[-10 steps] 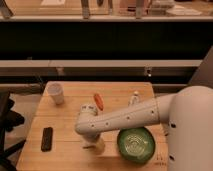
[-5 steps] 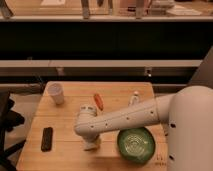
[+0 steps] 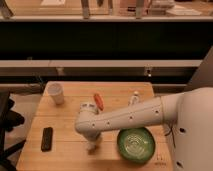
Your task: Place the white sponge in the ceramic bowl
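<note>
The white sponge (image 3: 92, 147) is a small pale pad on the wooden table (image 3: 65, 120), left of the ceramic bowl. The dark green ceramic bowl (image 3: 136, 145) with pale swirls sits at the front right of the table, and nothing is in it. My white arm reaches in from the right and bends down at the wrist. My gripper (image 3: 92, 143) points down right at the sponge and hides most of it. I cannot tell whether it holds the sponge.
A white cup (image 3: 56, 93) stands at the back left. A black remote (image 3: 46, 138) lies at the front left. A red-orange object (image 3: 99, 101) lies at the back middle, and a capped white tube (image 3: 133, 98) stands at the back right. A dark counter runs behind the table.
The gripper end has shifted slightly up at the sponge. The bowl, cup and remote have not moved.
</note>
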Tool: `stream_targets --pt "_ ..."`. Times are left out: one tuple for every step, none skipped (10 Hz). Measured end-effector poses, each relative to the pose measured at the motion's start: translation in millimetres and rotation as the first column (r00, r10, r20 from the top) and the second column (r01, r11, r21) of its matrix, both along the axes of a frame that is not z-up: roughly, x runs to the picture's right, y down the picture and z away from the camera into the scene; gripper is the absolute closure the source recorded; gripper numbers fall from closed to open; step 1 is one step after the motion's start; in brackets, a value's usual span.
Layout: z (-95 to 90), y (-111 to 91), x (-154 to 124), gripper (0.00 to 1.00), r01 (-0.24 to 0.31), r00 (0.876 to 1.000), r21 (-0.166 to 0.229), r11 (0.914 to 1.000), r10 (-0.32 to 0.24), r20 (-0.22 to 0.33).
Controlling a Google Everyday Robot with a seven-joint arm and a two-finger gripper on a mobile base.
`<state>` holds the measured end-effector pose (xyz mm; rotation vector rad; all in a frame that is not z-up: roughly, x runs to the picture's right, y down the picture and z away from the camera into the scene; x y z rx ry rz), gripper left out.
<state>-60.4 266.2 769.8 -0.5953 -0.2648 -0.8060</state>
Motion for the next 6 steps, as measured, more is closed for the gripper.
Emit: stream_targets --pt "-1.7 -2.3 0.4 1.0 -0.004 1.0 0.004 1.0 0.004 0.0" --pt "-3.8 -6.7 8.4 1.0 -0.013 1.0 0.01 0.9999 0.014 -0.009" --pt "-4.8 -10.3 14.3 1.0 -0.021 1.0 0.011 0.9997 0.021 -0.013" --pt "-7.4 -13.3 14.5 1.0 -0.027 1.0 0.009 0.9996 0.028 -0.013" --pt "-10.8 -18.3 13.2 1.0 -0.031 0.999 0.012 0.9994 0.031 -0.011" --pt "-13.2 -22.3 15.8 1.0 -0.033 0.999 0.014 0.9994 0.033 -0.017"
